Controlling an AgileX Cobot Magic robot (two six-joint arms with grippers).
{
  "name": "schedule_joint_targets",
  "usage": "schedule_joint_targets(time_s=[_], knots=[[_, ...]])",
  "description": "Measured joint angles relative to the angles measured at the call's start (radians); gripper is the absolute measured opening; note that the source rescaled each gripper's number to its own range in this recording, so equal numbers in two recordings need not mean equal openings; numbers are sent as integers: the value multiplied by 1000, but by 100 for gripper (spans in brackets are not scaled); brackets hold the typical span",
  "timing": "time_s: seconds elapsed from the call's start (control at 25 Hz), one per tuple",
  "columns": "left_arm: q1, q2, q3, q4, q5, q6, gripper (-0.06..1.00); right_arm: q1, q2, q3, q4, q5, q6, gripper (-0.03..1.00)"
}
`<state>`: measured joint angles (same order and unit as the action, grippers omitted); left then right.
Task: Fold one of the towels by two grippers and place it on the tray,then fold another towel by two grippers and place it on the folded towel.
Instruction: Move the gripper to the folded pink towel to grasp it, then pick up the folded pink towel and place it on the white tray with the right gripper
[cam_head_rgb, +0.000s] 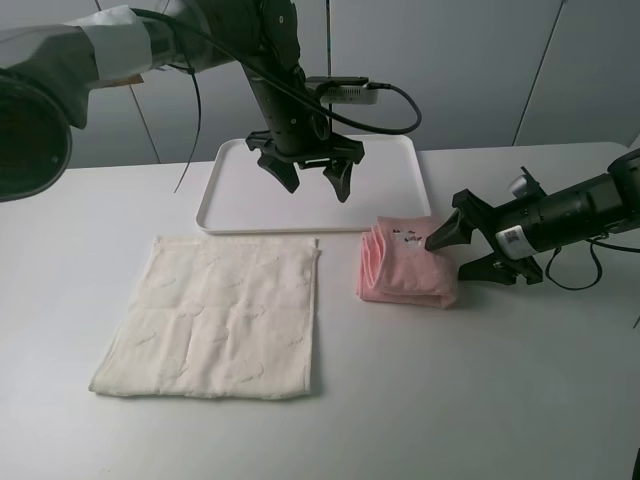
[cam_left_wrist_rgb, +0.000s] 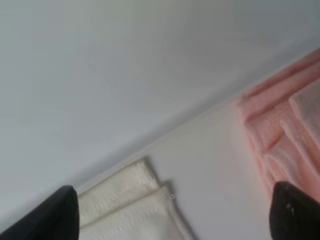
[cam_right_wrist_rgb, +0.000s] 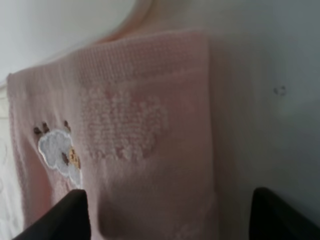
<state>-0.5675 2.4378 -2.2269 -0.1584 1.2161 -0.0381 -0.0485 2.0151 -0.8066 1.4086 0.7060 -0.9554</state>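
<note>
The pale pink towel (cam_head_rgb: 405, 265) lies folded into a small thick bundle on the table, just in front of the tray's right front corner. My right gripper (cam_head_rgb: 455, 255) reaches in from the right, open, its fingers astride the bundle's right edge. In the right wrist view the pink towel (cam_right_wrist_rgb: 140, 125) with a small sheep patch fills the space ahead of the right gripper (cam_right_wrist_rgb: 167, 215). My left gripper (cam_head_rgb: 318, 190) hangs open and empty over the white tray (cam_head_rgb: 240, 190). The cream-white towel (cam_head_rgb: 215, 320) lies flat and unfolded at the front left. The left wrist view shows the left gripper (cam_left_wrist_rgb: 175, 220), the cream towel's corner (cam_left_wrist_rgb: 135, 205), the pink folds (cam_left_wrist_rgb: 285, 135) and the tray (cam_left_wrist_rgb: 125, 75).
The white table (cam_head_rgb: 450, 400) stretches bare to the front and right of the towels. A black cable (cam_head_rgb: 190, 110) hangs from the left arm above the table's back left. Behind the table stands a grey panelled wall (cam_head_rgb: 500, 70).
</note>
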Motion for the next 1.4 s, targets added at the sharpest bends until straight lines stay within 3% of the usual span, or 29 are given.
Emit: schedule_joint_targets(time_s=[0.28,0.36,0.44,0.56,0.6,0.76,0.92,1.16,1.4], knots=[[0,0,0,0,0,8,98,61,35,-8,69,22,-47,66],[0,0,0,0,0,8,98,92,39,-8,90,4,-58,60],[0,0,0,0,0,8,98,109,41,-8,92,-28,-68,44],[0,0,0,0,0,10,98,112,45,-8,92,-51,-82,12],[0,0,0,0,0,11,98,112,47,-8,92,-51,-88,9],[0,-2,0,-17,0,29,98,112,47,-8,93,-49,-109,9],[4,-11,2,-85,0,63,98,112,46,-8,93,-10,-113,9],[61,-100,12,-160,2,115,98,116,-71,-20,76,49,-113,9],[149,-215,19,-160,2,135,98,118,-129,-213,-49,196,75,9]])
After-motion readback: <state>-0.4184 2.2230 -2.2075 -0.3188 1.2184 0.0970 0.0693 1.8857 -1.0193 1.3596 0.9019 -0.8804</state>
